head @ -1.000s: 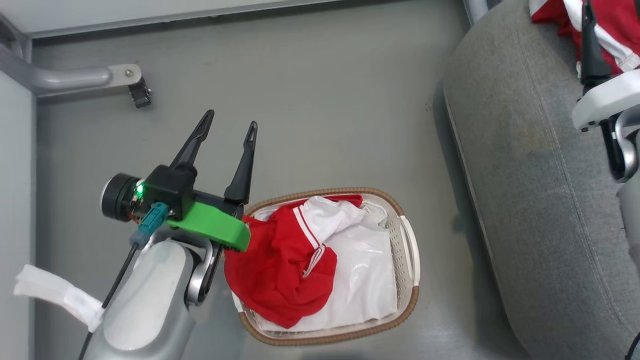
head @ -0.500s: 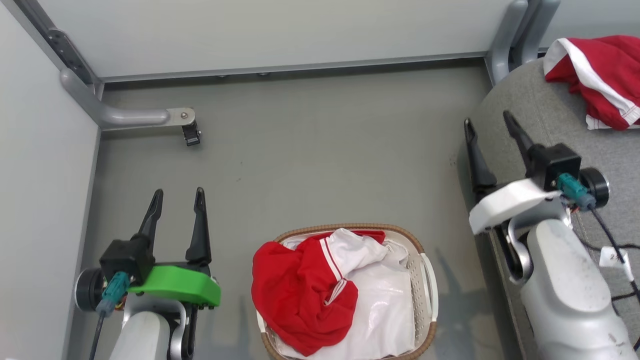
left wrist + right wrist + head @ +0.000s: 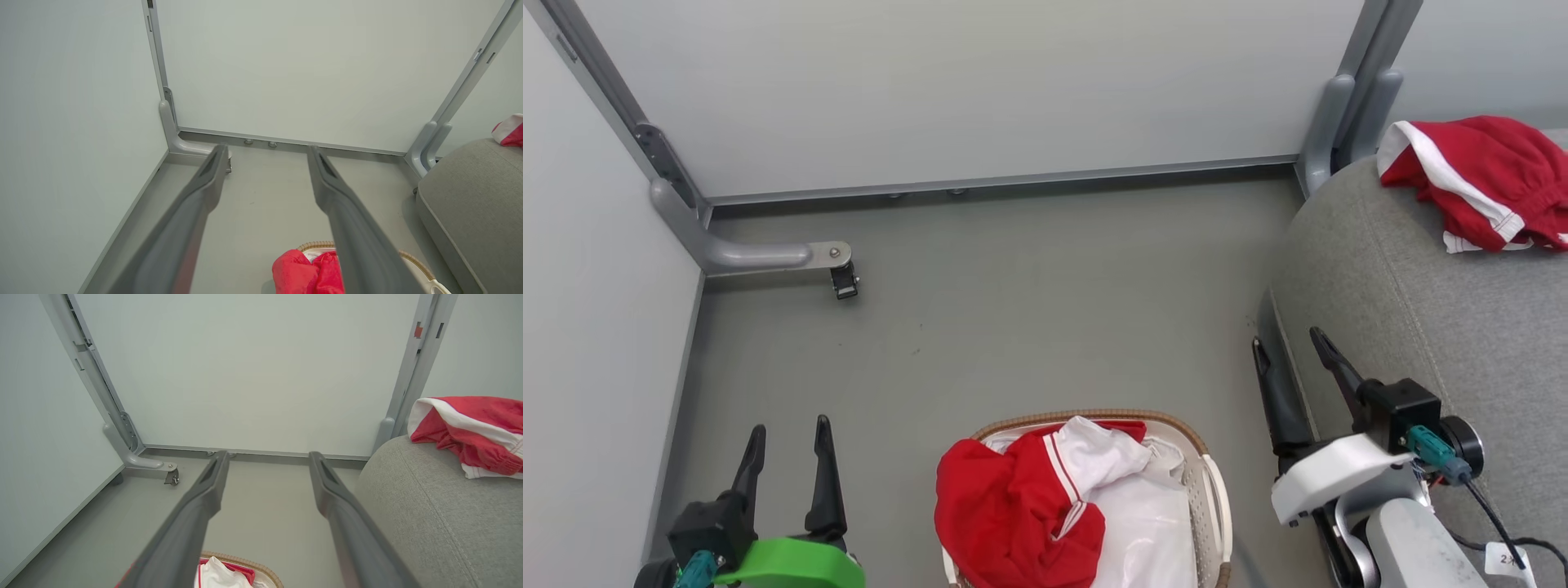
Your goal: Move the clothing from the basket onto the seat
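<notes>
With left gripper (image 3: 790, 425) and right gripper (image 3: 1289, 338) spread empty, I'd pinch the soft, light clothing (image 3: 1005, 523) bunched at the basket's (image 3: 1215, 502) 9 o'clock.

Red garment (image 3: 1013, 523) crumpled in basket (image 3: 1214, 506), second garment (image 3: 1486, 180) on seat (image 3: 1405, 327).

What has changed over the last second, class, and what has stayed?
The right gripper has drawn back from the red garment lying on the seat, and the left gripper from the basket. The whole view shifted too. Unchanged: both grippers open and empty; the other garment in the basket.
</notes>
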Available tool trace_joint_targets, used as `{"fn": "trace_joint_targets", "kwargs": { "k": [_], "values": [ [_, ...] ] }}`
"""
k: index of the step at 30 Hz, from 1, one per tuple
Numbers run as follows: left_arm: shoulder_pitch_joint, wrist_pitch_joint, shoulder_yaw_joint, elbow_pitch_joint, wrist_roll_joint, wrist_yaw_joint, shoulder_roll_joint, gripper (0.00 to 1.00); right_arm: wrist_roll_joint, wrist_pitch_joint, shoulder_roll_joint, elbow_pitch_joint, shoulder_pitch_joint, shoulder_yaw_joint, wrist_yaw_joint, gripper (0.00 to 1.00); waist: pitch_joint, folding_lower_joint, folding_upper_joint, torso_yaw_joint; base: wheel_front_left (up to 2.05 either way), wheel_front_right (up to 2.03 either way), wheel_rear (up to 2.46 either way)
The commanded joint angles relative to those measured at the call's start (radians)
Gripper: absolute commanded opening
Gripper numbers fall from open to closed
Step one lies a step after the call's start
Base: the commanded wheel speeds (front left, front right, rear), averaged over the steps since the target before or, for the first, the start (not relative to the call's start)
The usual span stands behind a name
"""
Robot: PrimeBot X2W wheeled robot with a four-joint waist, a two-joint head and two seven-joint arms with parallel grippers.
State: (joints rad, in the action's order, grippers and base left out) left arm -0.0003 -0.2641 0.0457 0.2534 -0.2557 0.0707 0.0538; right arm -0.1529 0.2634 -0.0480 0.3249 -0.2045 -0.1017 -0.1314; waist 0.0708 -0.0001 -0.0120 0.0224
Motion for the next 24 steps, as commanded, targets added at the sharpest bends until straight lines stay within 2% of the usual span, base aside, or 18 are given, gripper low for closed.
{"fn": "trace_joint_targets", "kwargs": {
  "k": [1, 8, 24],
  "values": [
    [0.021, 0.000, -0.004, -0.006, 0.002, 0.006, -0.002, 1.00, -0.012, 0.002, -0.005, -0.004, 0.029, 0.001, 0.001, 1.00, -0.027, 0.0001, 0.0120, -0.020, 0.00, 0.00, 0.00],
    [0.053, 0.000, 0.008, 0.000, -0.016, 0.004, -0.003, 1.00, -0.028, 0.002, -0.004, -0.004, 0.079, 0.010, 0.001, 1.00, -0.060, 0.0001, 0.0120, -0.030, 0.00, 0.00, 0.00],
    [0.060, 0.000, 0.028, 0.011, -0.010, 0.004, -0.003, 1.00, -0.046, 0.002, -0.004, 0.008, 0.084, -0.002, 0.001, 1.00, -0.071, 0.0001, 0.0120, -0.027, 0.00, 0.00, 0.00]
  ]
}}
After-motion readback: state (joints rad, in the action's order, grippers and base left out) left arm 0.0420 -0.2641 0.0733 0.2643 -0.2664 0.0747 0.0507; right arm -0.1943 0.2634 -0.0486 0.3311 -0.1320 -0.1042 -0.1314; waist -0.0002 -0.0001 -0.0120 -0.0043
